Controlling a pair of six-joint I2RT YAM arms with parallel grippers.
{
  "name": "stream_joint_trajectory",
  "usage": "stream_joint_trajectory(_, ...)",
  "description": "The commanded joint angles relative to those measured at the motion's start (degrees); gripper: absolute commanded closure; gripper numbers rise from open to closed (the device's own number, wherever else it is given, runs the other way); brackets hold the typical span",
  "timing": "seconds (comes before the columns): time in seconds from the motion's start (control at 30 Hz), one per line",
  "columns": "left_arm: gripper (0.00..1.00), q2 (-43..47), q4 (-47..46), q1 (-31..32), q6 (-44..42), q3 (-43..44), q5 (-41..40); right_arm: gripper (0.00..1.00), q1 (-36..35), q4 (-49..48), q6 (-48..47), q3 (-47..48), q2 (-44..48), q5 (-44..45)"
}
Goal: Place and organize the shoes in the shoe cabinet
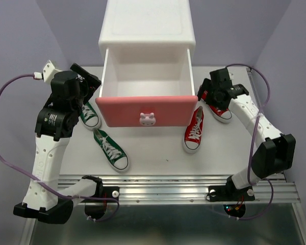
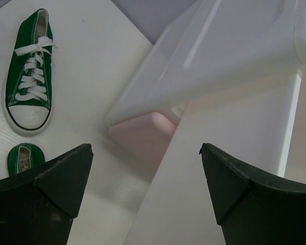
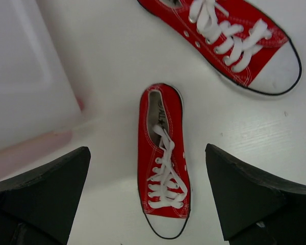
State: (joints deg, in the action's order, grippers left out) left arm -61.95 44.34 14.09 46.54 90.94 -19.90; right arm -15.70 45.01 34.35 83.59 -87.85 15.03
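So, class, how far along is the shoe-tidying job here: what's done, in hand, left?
Done: the shoe cabinet's darker pink drawer stands pulled open, empty inside. In hand: nothing; the left gripper and right gripper have open jaws and hold nothing. Left: the green sneakers and red sneakers all lie on the table, yet to go in.

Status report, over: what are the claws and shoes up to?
Left gripper, right gripper open, empty. Drawer out, empty. Red pair, green pair on table. Nothing blocking drawer.
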Motion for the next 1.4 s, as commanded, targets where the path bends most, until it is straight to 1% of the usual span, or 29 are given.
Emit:
stream_joint_trajectory(0.0,0.01,2.36,-1.71,-0.20,-0.58,-3.12,-0.14,0.00,-0.20,-3.61,0.99,-5.18,2.95,-2.80)
stream_joint_trajectory(0.03,0.01,2.80,-1.62,-0.29,-0.40,-3.74,-0.23,0.00,-0.20,-3.97,0.55,-5.98,2.52,-3.59)
stream_joint_trajectory(0.1,0.01,4.46,-1.88,-0.29,0.12,-5.84,-0.49,0.00,-2.75,-4.58,0.37,-7.82,1.20,-2.73)
stream_joint_trajectory(0.23,0.01,6.40,-1.71,-0.38,0.39,-8.40,-0.49,0.00,-3.90,-4.84,4.76,-11.25,-0.12,-0.79)
stream_joint_trajectory(0.33,0.01,6.93,-0.75,-0.38,0.21,-9.37,0.21,0.00,-4.42,-8.52,5.64,-14.84,-0.21,-0.96)
stream_joint_trajectory(0.47,0.01,7.90,0.05,-0.38,0.56,-10.60,0.39,0.00,-4.42,-10.73,5.82,-16.00,-2.93,-3.24)
stream_joint_trajectory(0.57,0.01,8.86,-0.48,-0.38,0.57,-11.66,1.26,0.00,-4.95,-12.93,5.38,-16.44,-4.52,-3.51)
stream_joint_trajectory(0.73,0.01,10.45,-0.39,-0.38,1.00,-13.50,1.71,0.01,-4.95,-13.98,4.85,-18.02,-6.54,-4.30)
stream_joint_trajectory(0.97,0.01,11.68,-0.22,-0.38,1.62,-14.47,1.71,0.09,-5.47,-15.83,7.93,-23.65,-5.40,-3.86)
stream_joint_trajectory(1.07,0.01,11.85,-0.04,-0.46,1.53,-14.91,1.88,0.19,-5.48,-16.54,7.49,-24.88,-5.22,-3.86)
stream_joint_trajectory(1.13,0.01,12.12,-0.30,-0.46,1.62,-15.35,2.23,0.22,-5.48,-17.15,7.14,-25.14,-5.92,-4.04)
stream_joint_trajectory(1.17,0.01,12.21,-0.39,-0.46,1.62,-15.44,2.32,0.25,-5.48,-17.33,7.05,-25.06,-6.19,-3.95)
stream_joint_trajectory(1.37,0.01,12.73,-0.39,-0.38,1.71,-15.88,3.02,0.26,-6.00,-15.93,6.52,-22.43,-7.68,-1.94)
